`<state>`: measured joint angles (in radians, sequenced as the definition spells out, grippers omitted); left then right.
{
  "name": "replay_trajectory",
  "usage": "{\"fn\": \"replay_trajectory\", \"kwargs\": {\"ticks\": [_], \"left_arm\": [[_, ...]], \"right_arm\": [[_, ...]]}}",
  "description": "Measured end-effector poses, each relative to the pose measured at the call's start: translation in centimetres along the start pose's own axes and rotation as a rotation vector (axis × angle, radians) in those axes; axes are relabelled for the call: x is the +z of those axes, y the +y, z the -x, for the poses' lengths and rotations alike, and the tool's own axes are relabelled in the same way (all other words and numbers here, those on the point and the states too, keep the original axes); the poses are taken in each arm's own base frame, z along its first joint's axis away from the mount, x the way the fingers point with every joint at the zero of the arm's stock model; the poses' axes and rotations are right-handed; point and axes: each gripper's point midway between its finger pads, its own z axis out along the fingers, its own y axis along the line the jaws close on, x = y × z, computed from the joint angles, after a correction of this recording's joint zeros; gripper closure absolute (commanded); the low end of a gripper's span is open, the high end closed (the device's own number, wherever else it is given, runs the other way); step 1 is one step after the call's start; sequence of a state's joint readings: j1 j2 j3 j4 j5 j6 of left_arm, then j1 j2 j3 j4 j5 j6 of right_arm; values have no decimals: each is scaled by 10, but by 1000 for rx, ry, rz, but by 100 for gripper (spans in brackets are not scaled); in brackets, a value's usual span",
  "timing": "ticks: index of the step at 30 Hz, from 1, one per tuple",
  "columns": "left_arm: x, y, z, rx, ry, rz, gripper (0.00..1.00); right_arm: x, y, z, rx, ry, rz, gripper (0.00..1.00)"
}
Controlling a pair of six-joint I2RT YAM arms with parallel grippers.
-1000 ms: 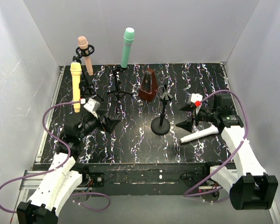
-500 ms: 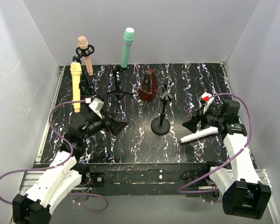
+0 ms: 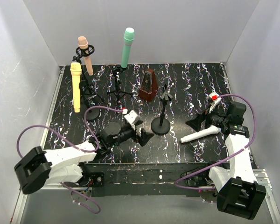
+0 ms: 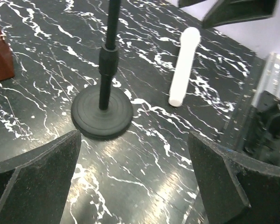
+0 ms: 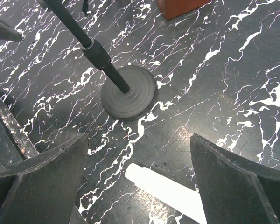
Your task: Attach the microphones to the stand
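Microphones differ only in colour. The white microphone (image 3: 199,135), plain matte with a rounded head and tapering handle, lies flat near the right edge of the desk (image 3: 186,79). The peach-pink microphone (image 3: 85,53), pale yellow microphone (image 3: 75,86) and teal-green microphone (image 3: 127,46) sit upright in stands toward the far left corner. Left fingers (image 4: 32,172) and right fingers (image 5: 37,172) are spread wide, released, flanking the round-base stand (image 3: 160,126).

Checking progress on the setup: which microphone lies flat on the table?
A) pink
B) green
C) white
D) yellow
C: the white microphone lies flat on the table, while the pink microphone, yellow microphone and green microphone stand upright.
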<state>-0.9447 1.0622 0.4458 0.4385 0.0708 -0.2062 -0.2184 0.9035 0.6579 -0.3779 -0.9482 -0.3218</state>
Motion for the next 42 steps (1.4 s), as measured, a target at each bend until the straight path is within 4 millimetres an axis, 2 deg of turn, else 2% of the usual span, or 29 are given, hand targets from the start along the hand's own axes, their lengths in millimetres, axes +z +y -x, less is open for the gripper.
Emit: {"fn": "replay_trajectory", "kwargs": {"ticks": [7, 8, 12, 19, 24, 28, 32, 34, 35, 42], "left_arm": [[49, 18, -20, 60, -22, 106, 4], [60, 21, -17, 73, -41, 128, 5], [84, 21, -3, 99, -111, 162, 18], [118, 21, 26, 138, -218, 230, 23], [129, 24, 36, 185, -259, 303, 32], [135, 31, 35, 220, -268, 366, 55], [137, 37, 31, 252, -265, 407, 86], [137, 38, 34, 260, -271, 415, 97], [138, 37, 35, 255, -276, 412, 100], [136, 29, 35, 300, -249, 309, 100]], "right_arm": [[-1, 1, 2, 4, -11, 11, 5], [-1, 1, 2, 4, -13, 12, 5], [-1, 2, 3, 3, -15, 15, 5], [-1, 1, 3, 3, -16, 13, 5], [-2, 0, 3, 4, -17, 10, 5], [-2, 0, 3, 4, -17, 10, 5], [-2, 0, 3, 4, -17, 11, 5], [-2, 1, 3, 4, -18, 12, 5], [-2, 1, 3, 4, -18, 12, 5], [-2, 1, 3, 1, -18, 12, 5]]}}
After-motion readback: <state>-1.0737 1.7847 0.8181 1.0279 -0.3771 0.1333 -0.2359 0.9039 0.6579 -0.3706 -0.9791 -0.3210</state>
